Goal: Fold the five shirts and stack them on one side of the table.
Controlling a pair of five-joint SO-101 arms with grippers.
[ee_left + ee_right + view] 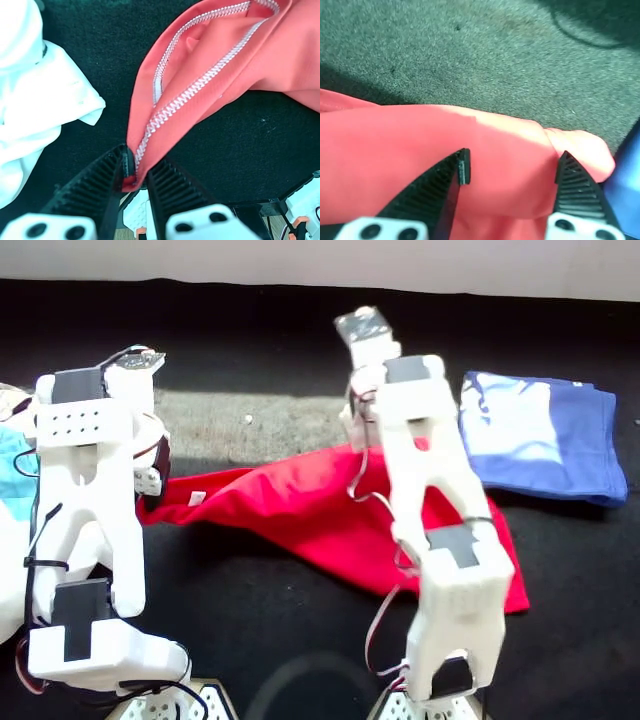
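Lying folded at the right of the dark worktop (250, 340): a blue shirt (545, 435), near the red shirt (300, 510) spreading across the middle. Lying loose near the left hand (137, 177): a white shirt (35, 100), running off the left wrist view's edge. Pinching the red shirt's stitched hem with the left hand. Holding the right hand (512, 167) wide open over red cloth, gripping nothing. Covering part of the red shirt in the high view with the right arm.
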